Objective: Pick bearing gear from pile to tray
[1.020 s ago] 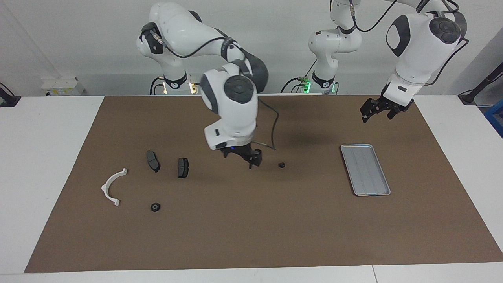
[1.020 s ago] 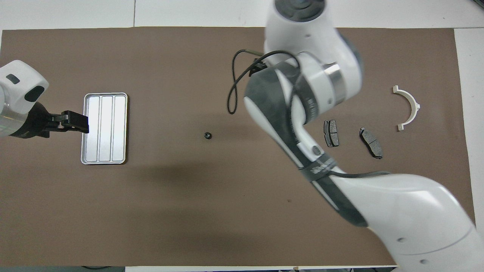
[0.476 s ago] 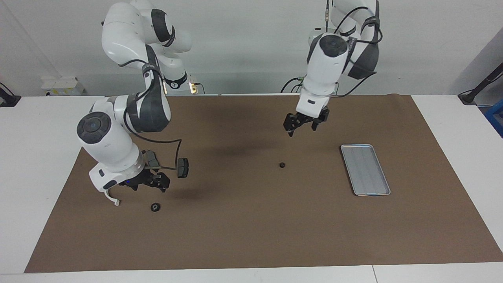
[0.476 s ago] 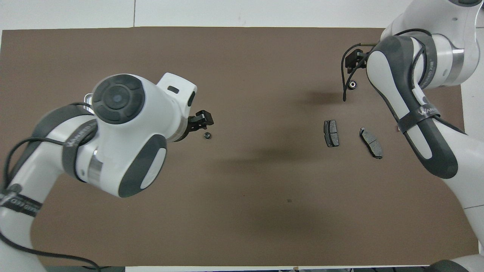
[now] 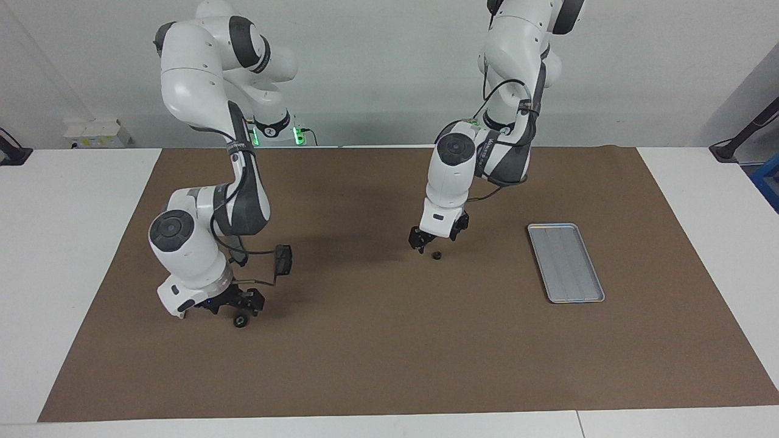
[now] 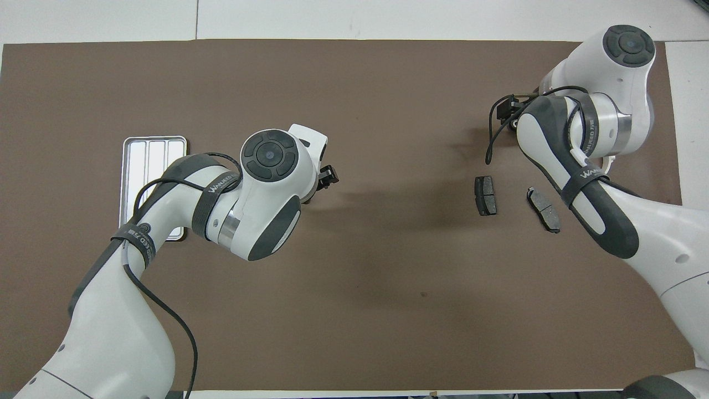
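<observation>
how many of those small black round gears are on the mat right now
2. One small black gear lies mid-mat just below the left gripper; the other gear sits at the right gripper toward the right arm's end. The arms may hide more.

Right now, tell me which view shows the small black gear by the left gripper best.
The facing view: the small black gear lies in the open on the mat under the left gripper. In the overhead view the left arm covers it.

Showing now: two small black gears (image 5: 436, 255) (image 5: 241, 320), two brake pads (image 6: 486, 195) (image 6: 544, 209), one metal tray (image 5: 566, 263), two robot arms.
</observation>
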